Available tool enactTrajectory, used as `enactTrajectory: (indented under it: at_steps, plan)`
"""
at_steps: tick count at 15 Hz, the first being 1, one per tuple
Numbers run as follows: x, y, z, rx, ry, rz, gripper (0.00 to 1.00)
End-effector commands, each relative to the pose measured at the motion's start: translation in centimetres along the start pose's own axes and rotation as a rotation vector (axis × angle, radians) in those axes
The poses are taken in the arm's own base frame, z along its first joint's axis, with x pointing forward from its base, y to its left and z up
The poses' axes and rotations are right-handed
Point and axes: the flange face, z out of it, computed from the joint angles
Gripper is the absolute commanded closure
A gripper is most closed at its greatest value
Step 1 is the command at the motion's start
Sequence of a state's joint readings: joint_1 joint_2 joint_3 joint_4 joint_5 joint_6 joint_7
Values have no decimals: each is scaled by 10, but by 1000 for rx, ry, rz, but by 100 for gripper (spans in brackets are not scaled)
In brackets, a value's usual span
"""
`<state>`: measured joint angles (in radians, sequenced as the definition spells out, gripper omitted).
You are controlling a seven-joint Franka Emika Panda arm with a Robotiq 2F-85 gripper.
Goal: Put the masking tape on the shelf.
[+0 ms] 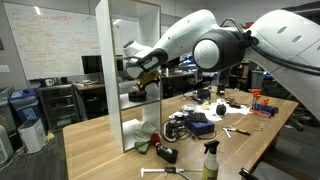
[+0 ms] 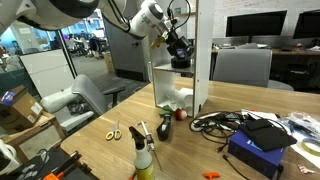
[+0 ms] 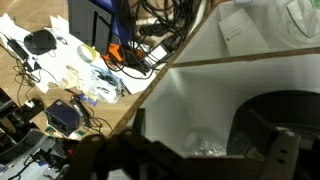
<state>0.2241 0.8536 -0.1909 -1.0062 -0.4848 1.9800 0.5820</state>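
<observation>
The tall white shelf (image 1: pixel 105 60) stands on the wooden table and shows in both exterior views (image 2: pixel 203 50). My gripper (image 1: pixel 148 70) reaches into an upper compartment (image 2: pixel 180 50). The masking tape (image 1: pixel 137 95), a dark low ring, lies on the compartment's board just under the gripper (image 2: pixel 181 62). In the wrist view my gripper (image 3: pixel 205 150) has its fingers wide apart over the white shelf floor (image 3: pixel 200 90). The tape (image 3: pixel 285 115) sits by the right finger, and nothing solid is between the fingers. A small crumpled clear scrap lies between them.
On the table beside the shelf lie a black elongated object (image 1: pixel 166 154), a spray bottle (image 2: pixel 143 158), scissors (image 2: pixel 113 131), a tangle of cables (image 2: pixel 225 122) and a blue box (image 2: pixel 258 150). A grey chair (image 2: pixel 70 100) stands by the table.
</observation>
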Motion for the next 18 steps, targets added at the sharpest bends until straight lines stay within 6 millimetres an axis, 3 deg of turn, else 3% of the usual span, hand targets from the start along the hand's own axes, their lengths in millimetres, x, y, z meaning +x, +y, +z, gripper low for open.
enactTrajectory:
  at_steps: [1,8,14,18]
  plan:
    - [-11,29,-31,23,-102,-42,0]
    - [-61,64,-81,215,-236,-194,0]
    - [-110,130,-145,372,-217,-456,0]
    - [-155,180,-173,439,-181,-631,0]
